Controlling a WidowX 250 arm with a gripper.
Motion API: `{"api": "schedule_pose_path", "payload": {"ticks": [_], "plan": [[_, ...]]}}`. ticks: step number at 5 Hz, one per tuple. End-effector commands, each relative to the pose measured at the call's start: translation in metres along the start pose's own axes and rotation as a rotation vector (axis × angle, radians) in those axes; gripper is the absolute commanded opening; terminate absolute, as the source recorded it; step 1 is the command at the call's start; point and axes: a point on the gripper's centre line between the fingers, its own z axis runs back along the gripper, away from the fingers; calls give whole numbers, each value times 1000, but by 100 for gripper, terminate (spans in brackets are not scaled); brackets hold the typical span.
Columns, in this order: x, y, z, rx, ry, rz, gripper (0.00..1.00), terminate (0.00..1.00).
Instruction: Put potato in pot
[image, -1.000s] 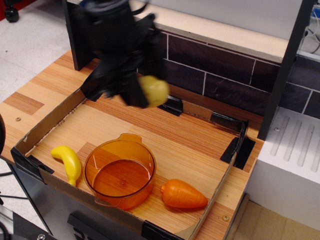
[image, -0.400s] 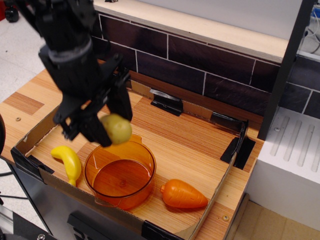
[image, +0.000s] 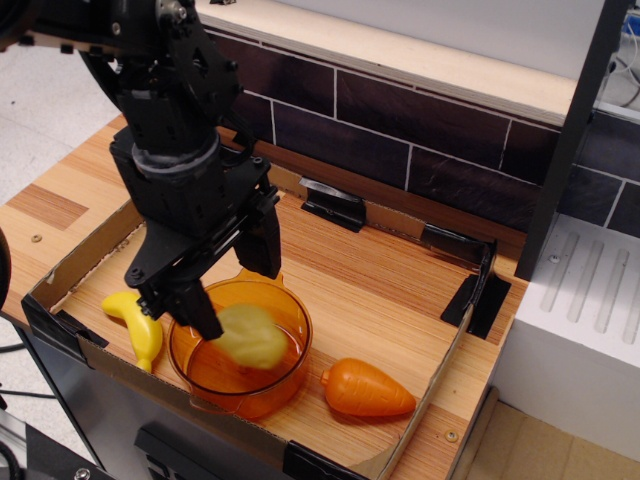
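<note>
One potato (image: 250, 337) blurred inside the pot (image: 240, 345), just beside the gripper (image: 232, 285), whose jaws stand wide; banana (image: 137, 327) left, carrot (image: 366, 389) right.

I'm looking at my arm (image: 165, 110), matte black all over, built from blocky, angular housings stacked one on another. A paler grey ring bands the wrist, just above the gripper (image: 232, 290). Below that ring the body widens into a boxy black head. Two long, flat black fingers (image: 262, 235) run off it, squared at the ends, plain and unmarked.
</note>
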Motion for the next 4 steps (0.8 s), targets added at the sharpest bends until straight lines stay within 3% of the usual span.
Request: {"api": "schedule_pose_path", "payload": {"ticks": [1, 2, 3, 4], "plan": [[5, -23, 51, -21, 57, 67, 100, 0], [2, -38, 80, 0, 90, 151, 100, 0], [1, -49, 95, 25, 59, 140, 100, 0], [1, -49, 95, 25, 59, 140, 100, 0]]}}
